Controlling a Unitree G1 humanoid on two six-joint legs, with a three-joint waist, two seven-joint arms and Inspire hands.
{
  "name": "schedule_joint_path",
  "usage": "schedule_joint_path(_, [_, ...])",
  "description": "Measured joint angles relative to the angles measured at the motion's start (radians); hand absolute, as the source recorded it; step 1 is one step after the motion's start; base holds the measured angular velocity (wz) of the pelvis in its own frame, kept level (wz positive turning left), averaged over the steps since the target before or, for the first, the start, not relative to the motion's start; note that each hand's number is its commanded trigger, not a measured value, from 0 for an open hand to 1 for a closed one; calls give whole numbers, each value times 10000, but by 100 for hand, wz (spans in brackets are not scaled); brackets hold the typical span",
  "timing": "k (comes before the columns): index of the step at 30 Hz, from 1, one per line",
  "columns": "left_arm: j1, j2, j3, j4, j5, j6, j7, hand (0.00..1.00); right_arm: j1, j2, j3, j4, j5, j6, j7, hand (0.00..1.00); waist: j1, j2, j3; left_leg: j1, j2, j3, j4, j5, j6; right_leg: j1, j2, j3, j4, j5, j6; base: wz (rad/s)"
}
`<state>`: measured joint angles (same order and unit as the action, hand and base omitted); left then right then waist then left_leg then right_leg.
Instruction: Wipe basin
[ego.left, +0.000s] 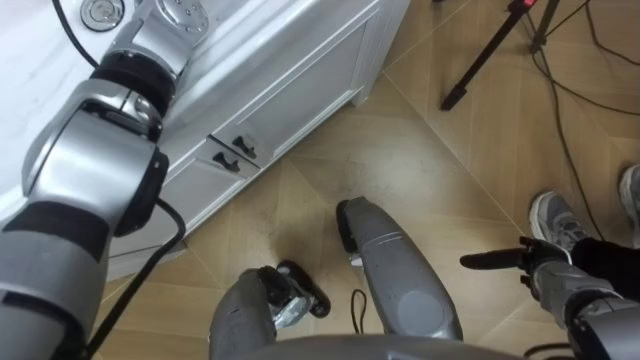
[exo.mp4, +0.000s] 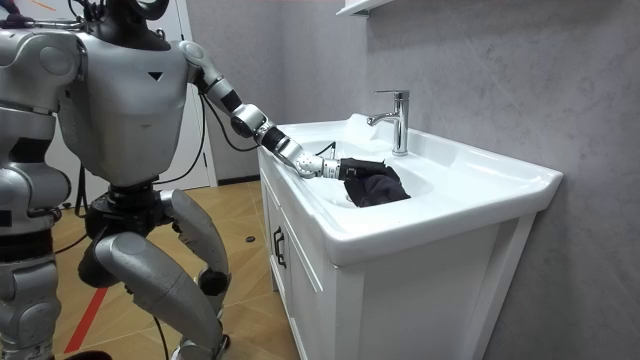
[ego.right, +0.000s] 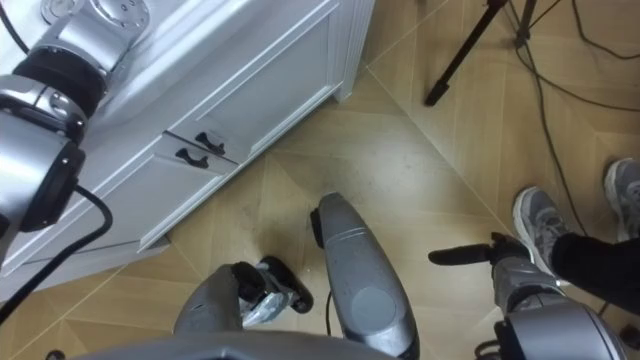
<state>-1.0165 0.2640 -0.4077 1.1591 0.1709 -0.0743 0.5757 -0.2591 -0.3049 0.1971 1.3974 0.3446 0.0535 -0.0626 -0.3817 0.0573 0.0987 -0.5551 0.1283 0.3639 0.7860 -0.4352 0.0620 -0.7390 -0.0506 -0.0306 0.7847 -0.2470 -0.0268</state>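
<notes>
In the room view I stand at the left end of a white vanity with my left arm stretched over the white basin (exo.mp4: 470, 172). My left hand (exo.mp4: 350, 167) rests in the bowl, its dark fingers closed on a bunched dark cloth (exo.mp4: 380, 189) that lies against the basin's inner wall, just in front of the chrome faucet (exo.mp4: 398, 120). My right hand (ego.left: 500, 260) hangs low at my right side above the wooden floor, fingers straight and holding nothing.
The white cabinet front (ego.left: 300, 90) with black handles (ego.left: 232, 153) runs along my left. A person's grey shoe (ego.left: 555, 222) and dark trouser leg stand close by my right hand. A black tripod leg (ego.left: 480, 62) and cables lie on the floor beyond.
</notes>
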Motion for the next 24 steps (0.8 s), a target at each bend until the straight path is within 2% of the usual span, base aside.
schedule_joint_path(8, [360, -39, 66, 24, -13, -4, -224, 100, 269, -13, 3, 5, 101, 2, -87, 0, 58, -6, -25, 465, -31, 104, -222, 15, -35, 346, 10, 74, -71, 3, -5, -5])
schedule_joint_path(13, [475, 21, 139, 431, -28, -49, -350, 100, 513, -41, 91, 7, 495, -24, -60, 0, 299, -39, -46, 738, -19, 160, -310, 56, -100, 570, 25, 155, -90, 3, -39, -1])
schedule_joint_path(16, [786, 303, 324, 557, -17, -119, -387, 100, 642, -34, 89, 12, 459, -32, -61, 0, 336, -75, -95, 974, -38, 145, -492, 144, -154, 829, 18, 103, -218, 28, -91, 2])
schedule_joint_path(18, [1068, 473, 832, 592, -18, -130, -386, 100, 729, -33, 70, 107, 445, -101, -75, 0, 358, -150, -166, 1217, -61, 81, -658, 233, -211, 1125, 7, 19, -340, 38, -126, 8])
schedule_joint_path(20, [1317, 663, 968, 589, -16, -136, -381, 100, 772, -35, 69, 240, 489, -108, -105, 0, 431, -193, -251, 1432, -59, 41, -794, 295, -258, 1351, 27, -22, -469, 55, -161, 5])
schedule_joint_path(24, [1817, 712, 1061, 530, -25, -137, -389, 100, 1224, -27, 80, 270, 447, -127, -114, 0, 674, -152, -413, 1864, -50, -296, -1094, 413, -371, 2056, 61, -335, -897, 77, -215, 19])
